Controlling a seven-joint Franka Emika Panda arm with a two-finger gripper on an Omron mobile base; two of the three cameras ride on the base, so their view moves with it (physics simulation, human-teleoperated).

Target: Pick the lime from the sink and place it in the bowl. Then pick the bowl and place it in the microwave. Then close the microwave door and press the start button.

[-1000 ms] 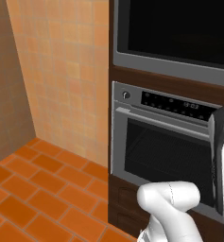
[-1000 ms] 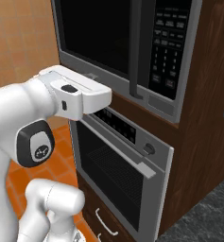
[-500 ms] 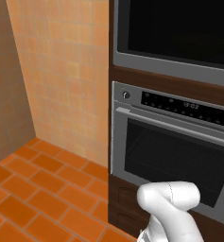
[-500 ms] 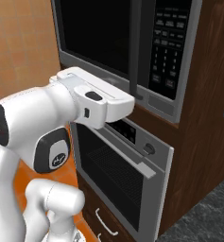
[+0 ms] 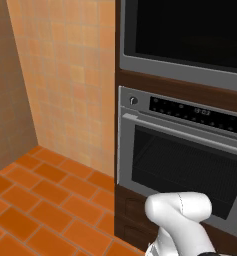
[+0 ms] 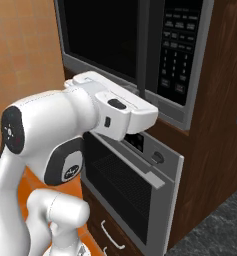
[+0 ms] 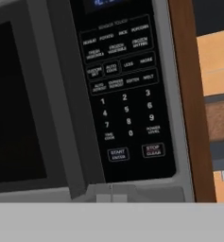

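Door: the microwave door [image 6: 102, 37] looked shut.
Gripper: fingers together, empty, facing the keypad.
Start button [image 7: 118, 154]: at 6 o'clock on the panel.
Risk: drifting toward 3 o'clock would hit the stop button [image 7: 152, 150] just beside it.

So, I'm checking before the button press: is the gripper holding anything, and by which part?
Nothing is held. The gripper is shut and empty, facing the black glass microwave control panel with its door closed.

base views flank oven [image 5: 182, 160] and microwave [image 6: 140, 50], hand view close on keypad [image 7: 125, 101]
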